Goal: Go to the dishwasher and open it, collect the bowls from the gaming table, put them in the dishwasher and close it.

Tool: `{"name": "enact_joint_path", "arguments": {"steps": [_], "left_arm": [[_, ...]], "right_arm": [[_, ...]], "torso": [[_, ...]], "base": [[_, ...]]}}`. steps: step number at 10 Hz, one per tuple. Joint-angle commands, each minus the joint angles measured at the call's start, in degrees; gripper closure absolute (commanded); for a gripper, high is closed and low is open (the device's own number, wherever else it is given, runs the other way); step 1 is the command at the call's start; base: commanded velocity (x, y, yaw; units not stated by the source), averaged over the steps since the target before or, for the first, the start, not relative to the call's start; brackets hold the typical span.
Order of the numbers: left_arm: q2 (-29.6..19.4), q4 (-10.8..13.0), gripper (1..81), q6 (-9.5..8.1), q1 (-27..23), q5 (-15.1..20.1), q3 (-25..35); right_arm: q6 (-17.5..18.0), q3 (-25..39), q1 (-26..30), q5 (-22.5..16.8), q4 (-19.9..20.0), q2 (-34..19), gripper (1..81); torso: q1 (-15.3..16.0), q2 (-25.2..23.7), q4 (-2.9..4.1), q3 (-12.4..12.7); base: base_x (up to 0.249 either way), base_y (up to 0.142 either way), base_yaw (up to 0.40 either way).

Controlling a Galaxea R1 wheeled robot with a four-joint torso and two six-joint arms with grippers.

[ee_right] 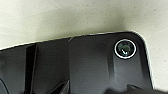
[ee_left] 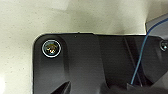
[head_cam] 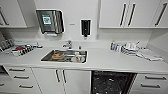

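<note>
Dark inside, with racks faintly showing, the dishwasher [head_cam: 111,82] sits under the white surface [head_cam: 105,60] to the right of the sink, and its cavity looks exposed, so I judge the door to be already down and the opening step done, though the door itself runs out of the bottom of the head view and I cannot see it fully. No bowls of the task are in sight on this surface; some crockery lies in the steel sink [head_cam: 64,56], and a rack of plates [head_cam: 131,48] stands to the right near a small bottle [head_cam: 113,45]. White cabinet doors [head_cam: 62,80] and drawers flank the appliance, and a paper towel dispenser [head_cam: 50,21] and a soap dispenser [head_cam: 85,27] hang on the wall above. Both wrist views look down at pale speckled floor past the robot's own dark plate; whether either pincer is wide or narrow I cannot tell. To my eye the job now calls for leaving the kitchen for the gaming table to fetch the bowls.
</note>
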Motion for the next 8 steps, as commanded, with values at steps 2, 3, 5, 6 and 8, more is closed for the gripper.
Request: {"name": "enact_joint_path", "arguments": {"steps": [2,3,5,6,8], "left_arm": [[-0.27,-0.1,1.0,0.14,-2.14,3.14,-0.02],[-0.27,-0.19,1.0,0.22,-2.14,3.14,-0.02],[-0.27,-0.19,1.0,0.13,-2.06,3.14,-0.11],[-0.27,-0.19,1.0,0.22,-1.89,3.14,-0.11],[-0.27,-0.19,1.0,0.22,-1.88,3.14,-0.11]], "right_arm": [[0.07,0.09,2.36,-2.48,-0.36,-0.31,1.0],[0.07,0.09,2.27,-2.48,-0.28,-0.31,1.0],[0.07,0.17,2.09,-2.39,-0.28,-0.31,1.0],[0.07,0.17,2.09,-2.39,-0.28,-0.31,1.0],[0.07,0.26,2.09,-2.39,-0.36,-0.31,1.0]], "torso": [[-4.79,7.39,0.0,2.42],[-6.01,9.31,0.0,3.3],[-8.28,12.85,0.0,5.54],[-9.51,14.75,0.0,6.61],[-12.22,18.88,0.0,9.17]], "base": [[0.0,0.0,0.0],[0.0,0.0,0.0],[0.0,0.0,0.0],[0.0,0.0,0.0],[0.0,0.0,0.0]]}}
